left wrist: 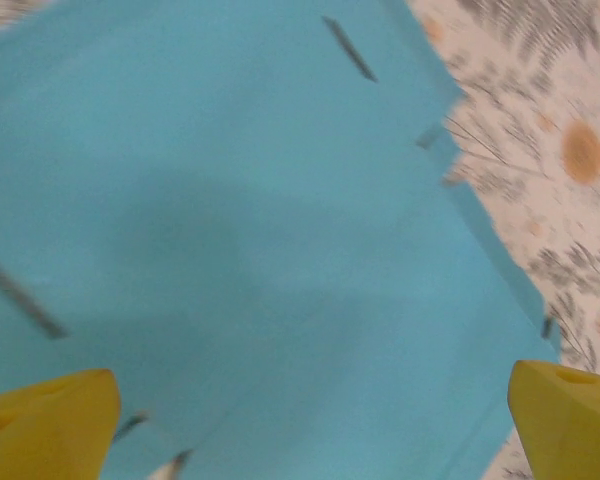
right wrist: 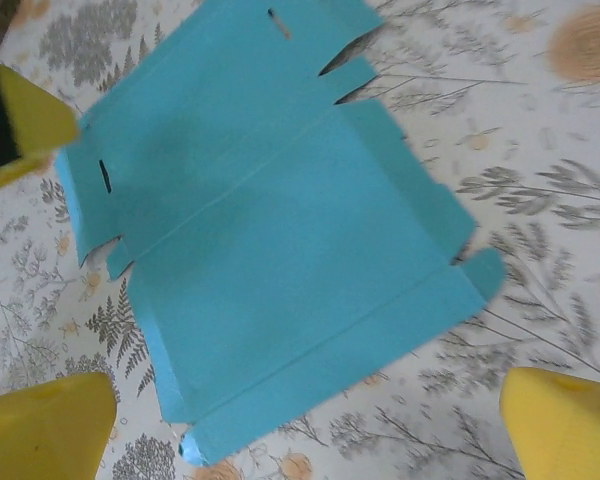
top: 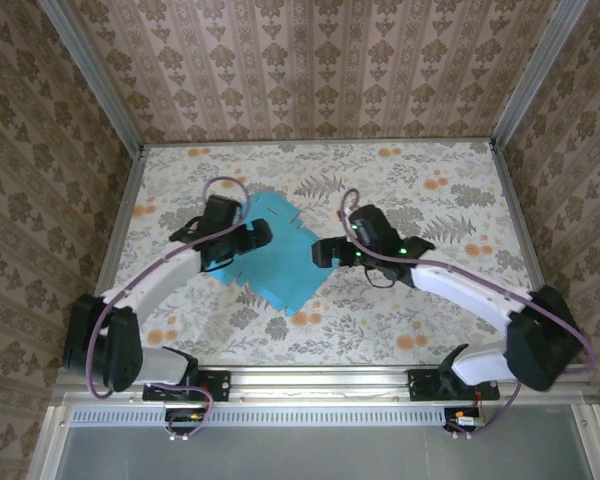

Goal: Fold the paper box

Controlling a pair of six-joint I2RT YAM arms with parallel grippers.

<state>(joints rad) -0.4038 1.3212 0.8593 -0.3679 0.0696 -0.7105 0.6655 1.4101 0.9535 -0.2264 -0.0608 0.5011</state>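
The paper box (top: pixel 280 265) lies as a flat turquoise sheet on the flowered table, blue side up, with creases, slots and small flaps showing. My left gripper (top: pixel 258 238) hovers over its left part, jaws open. In the left wrist view the blurred sheet (left wrist: pixel 260 220) lies below the open gripper (left wrist: pixel 310 430), whose yellow fingertips (left wrist: pixel 50 425) stand far apart with nothing between them. My right gripper (top: pixel 326 251) sits at the sheet's right edge. In the right wrist view the whole sheet (right wrist: pixel 270 250) lies ahead of the open gripper (right wrist: pixel 305 430); the left gripper's yellow finger (right wrist: pixel 30 125) shows at the upper left.
The table (top: pixel 430 200) has a floral cloth and is fenced by metal rails (top: pixel 120 210) and patterned walls on three sides. Both arms' cables loop above the grippers.
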